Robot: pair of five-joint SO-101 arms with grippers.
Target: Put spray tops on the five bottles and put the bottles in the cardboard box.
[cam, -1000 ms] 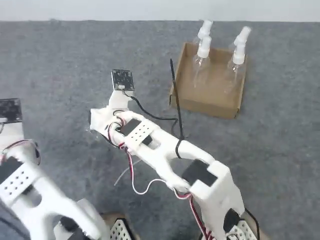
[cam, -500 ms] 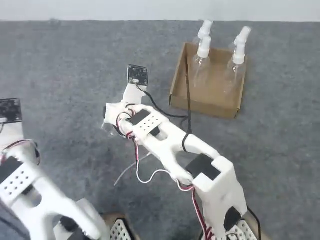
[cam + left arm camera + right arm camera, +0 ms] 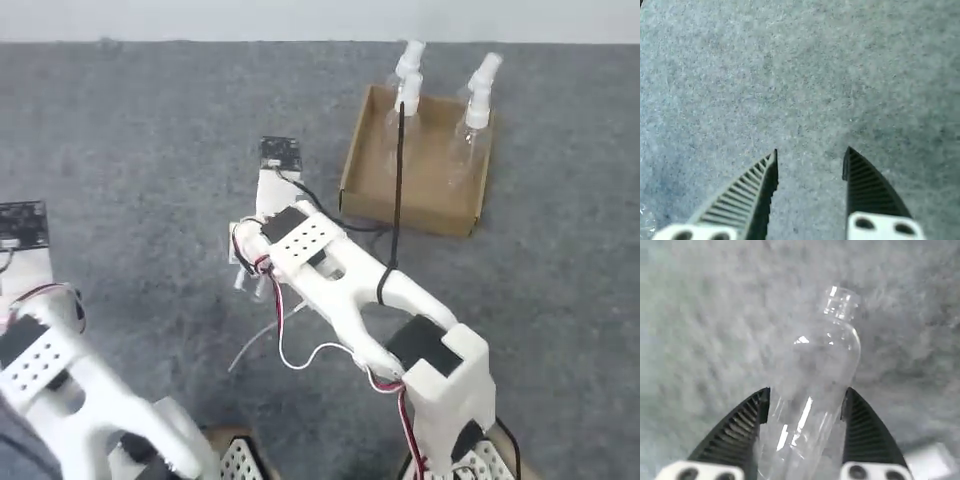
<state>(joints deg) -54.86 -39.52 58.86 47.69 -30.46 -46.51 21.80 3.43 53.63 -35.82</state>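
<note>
The right pincer [image 3: 806, 390] is gripping a clear bottle [image 3: 826, 352] between its ribbed fingers (the open neck is pointing away from them), with the grey tabletop [image 3: 700, 315] behind. The left pincer [image 3: 811, 151] is hanging parted, holding nothing. Capped bottles [image 3: 470, 115] are standing in the cardboard box [image 3: 405, 212], in two close pairs.

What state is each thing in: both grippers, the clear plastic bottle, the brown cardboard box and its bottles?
clear plastic bottle: held, neck open, no spray top.
right gripper: shut on the clear plastic bottle.
left gripper: open, empty.
brown cardboard box: open-topped, holding bottles.
bottles in the box: upright, spray tops on.
</note>
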